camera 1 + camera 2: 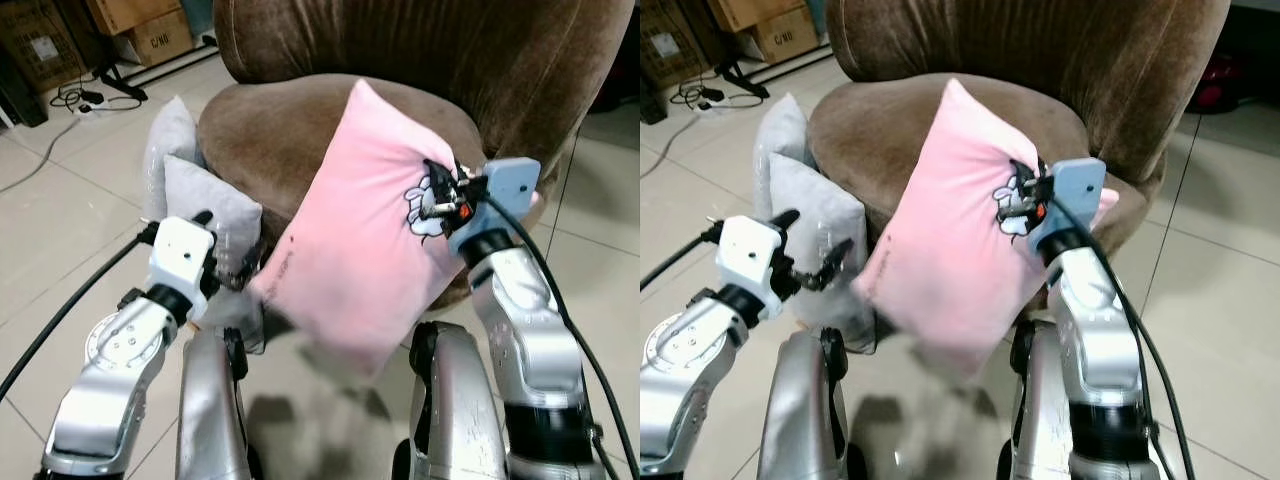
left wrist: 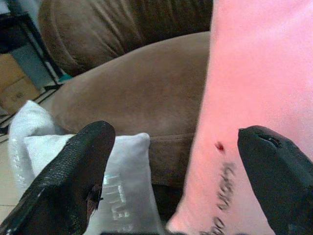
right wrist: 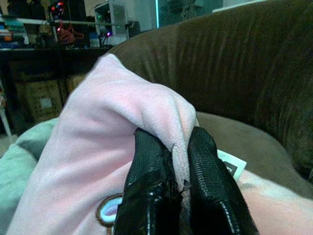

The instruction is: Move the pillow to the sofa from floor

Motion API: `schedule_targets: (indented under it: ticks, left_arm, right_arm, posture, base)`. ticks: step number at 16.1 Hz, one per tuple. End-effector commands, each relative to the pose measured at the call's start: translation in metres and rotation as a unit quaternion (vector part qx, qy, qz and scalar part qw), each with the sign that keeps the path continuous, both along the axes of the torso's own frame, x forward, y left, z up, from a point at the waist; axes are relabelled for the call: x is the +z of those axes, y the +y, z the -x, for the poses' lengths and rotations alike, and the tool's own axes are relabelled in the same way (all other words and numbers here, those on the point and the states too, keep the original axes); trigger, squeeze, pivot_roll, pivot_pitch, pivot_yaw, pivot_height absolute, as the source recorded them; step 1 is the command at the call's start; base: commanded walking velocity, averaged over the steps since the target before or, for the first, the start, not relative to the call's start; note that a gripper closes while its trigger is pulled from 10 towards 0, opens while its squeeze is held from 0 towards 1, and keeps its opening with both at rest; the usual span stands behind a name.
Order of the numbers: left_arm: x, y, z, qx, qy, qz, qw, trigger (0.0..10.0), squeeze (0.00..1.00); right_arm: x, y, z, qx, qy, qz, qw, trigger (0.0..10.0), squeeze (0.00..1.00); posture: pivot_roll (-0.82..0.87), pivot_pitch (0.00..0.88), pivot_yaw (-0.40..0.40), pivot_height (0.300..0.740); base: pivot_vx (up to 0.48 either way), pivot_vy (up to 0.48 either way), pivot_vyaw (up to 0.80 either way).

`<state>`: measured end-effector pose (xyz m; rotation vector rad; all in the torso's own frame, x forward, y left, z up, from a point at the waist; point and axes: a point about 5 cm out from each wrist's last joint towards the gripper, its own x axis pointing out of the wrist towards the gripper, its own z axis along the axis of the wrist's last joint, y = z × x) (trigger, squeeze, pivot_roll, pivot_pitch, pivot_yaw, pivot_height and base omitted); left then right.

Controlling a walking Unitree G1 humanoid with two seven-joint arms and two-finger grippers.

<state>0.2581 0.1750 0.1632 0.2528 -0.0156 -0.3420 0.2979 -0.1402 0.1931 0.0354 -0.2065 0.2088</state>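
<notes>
The pink pillow (image 1: 365,230) is pinched by the right gripper (image 3: 177,161) and held off the floor against the brown sofa (image 1: 300,130) seat's front. The left gripper (image 2: 171,176) is spread wide beside it, near the grey pillows (image 1: 205,215).

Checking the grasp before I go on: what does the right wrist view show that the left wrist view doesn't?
Right wrist view: the right gripper pinching a fold of the pink pillow, with dark shelves behind. Left wrist view: the left gripper open and holding nothing, near two grey pillows by the sofa's base. Both show the pink pillow and the brown sofa.
</notes>
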Motion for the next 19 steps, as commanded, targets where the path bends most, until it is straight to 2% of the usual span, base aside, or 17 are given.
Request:
schedule_targets:
  ticks: [1,5,10,14,19]
  left_arm:
    - [0.004,0.002,-0.001,0.016,-0.012,-0.008,1.0,10.0,0.48]
    - [0.01,0.004,-0.006,0.034,-0.032,-0.023,0.999,10.0,0.48]
    - [0.016,0.001,-0.007,0.042,-0.045,-0.028,0.998,10.0,0.47]
    - [0.02,0.005,-0.009,0.06,-0.048,-0.028,0.997,10.0,0.47]
    - [0.021,0.004,-0.011,0.059,-0.051,-0.034,0.996,10.0,0.46]
  right_arm:
    - [0.015,0.002,0.006,-0.008,-0.028,-0.021,0.999,10.0,0.0]
    - [0.042,0.008,0.01,-0.014,-0.058,-0.047,0.997,10.0,0.0]
    - [0.044,0.003,0.008,-0.029,-0.048,0.0,0.998,10.0,0.0]
    - [0.05,0.003,0.006,-0.032,-0.054,0.015,0.998,10.0,0.0]
    - [0.051,0.002,0.007,-0.033,-0.053,0.014,0.998,10.0,0.0]
  posture:
    - [-0.17,0.0,0.08,0.367]
    - [-0.16,0.0,0.066,0.407]
    - [-0.15,0.0,0.048,0.452]
    - [-0.16,0.0,0.047,0.492]
    - [-0.16,0.0,0.048,0.532]
  base:
    - [0.0,0.0,0.0]
    - [0.0,0.0,0.0]
    - [0.0,0.0,0.0]
    - [0.0,0.0,0.0]
    - [0.0,0.0,0.0]
